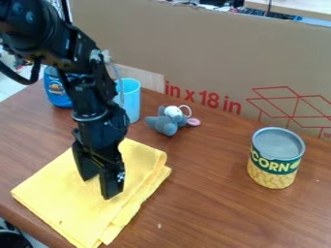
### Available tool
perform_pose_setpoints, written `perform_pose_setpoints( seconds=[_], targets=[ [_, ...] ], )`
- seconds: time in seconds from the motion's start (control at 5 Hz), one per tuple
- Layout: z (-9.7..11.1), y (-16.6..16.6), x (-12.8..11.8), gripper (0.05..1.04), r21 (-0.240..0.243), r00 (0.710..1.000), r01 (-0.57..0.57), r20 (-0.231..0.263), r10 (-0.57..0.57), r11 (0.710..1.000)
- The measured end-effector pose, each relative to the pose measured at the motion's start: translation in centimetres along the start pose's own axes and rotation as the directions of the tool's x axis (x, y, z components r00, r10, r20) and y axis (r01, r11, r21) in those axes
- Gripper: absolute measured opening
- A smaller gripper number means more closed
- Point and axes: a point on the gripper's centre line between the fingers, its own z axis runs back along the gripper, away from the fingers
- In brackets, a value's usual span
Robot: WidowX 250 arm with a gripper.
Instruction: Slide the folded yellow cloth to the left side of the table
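Observation:
The black gripper [97, 185] hangs over the folded yellow cloth [61, 198] at the left of the table, its fingers parted with yellow showing between their tips. Whether the tips touch the cloth, I cannot tell. Behind the gripper stands a light blue cup [131, 99], partly hidden by the arm. A small grey plush toy [165, 122] with a white and pink part lies to the right of the cup. Farther right, a corn can [276, 159] stands upright.
A blue bottle [57, 89] stands at the back left, partly behind the arm. A tall cardboard panel [213, 53] runs along the back edge of the brown wooden table [213, 208].

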Motion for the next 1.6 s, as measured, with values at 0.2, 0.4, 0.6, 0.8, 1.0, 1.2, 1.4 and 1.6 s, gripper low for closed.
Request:
perform_pose_setpoints(
  seconds=[0.2, 0.4, 0.6, 0.8, 1.0, 1.2, 1.4, 1.6],
  targets=[
    [-1.1, 0.2, 0.1, 1.001, -0.009, 1.0, -0.021, -0.021, 0.021, 1.0],
    [-1.4, 1.1, 0.5, 1.001, 0.025, 0.996, -0.076, -0.047, 0.077, 0.997],
    [-1.3, 3.9, 0.0, 1.001, 0.097, 0.976, -0.182, -0.106, 0.192, 0.979],
    [-0.7, 8.3, -1.6, 1.001, 0.123, 0.926, -0.348, -0.112, 0.362, 0.929],
    [-0.4, 12.1, -4.0, 1.001, 0.19, 0.837, -0.495, -0.159, 0.524, 0.848],
    [-0.6, 13.4, -4.7, 1.001, 0.185, 0.802, -0.535, -0.193, 0.565, 0.824],
    [-0.6, 14.3, -4.3, 1.001, 0.162, 0.811, -0.518, -0.218, 0.543, 0.84],
    [-0.3, 15.0, -4.0, 1.002, 0.136, 0.828, -0.485, -0.246, 0.504, 0.864]
  ],
)
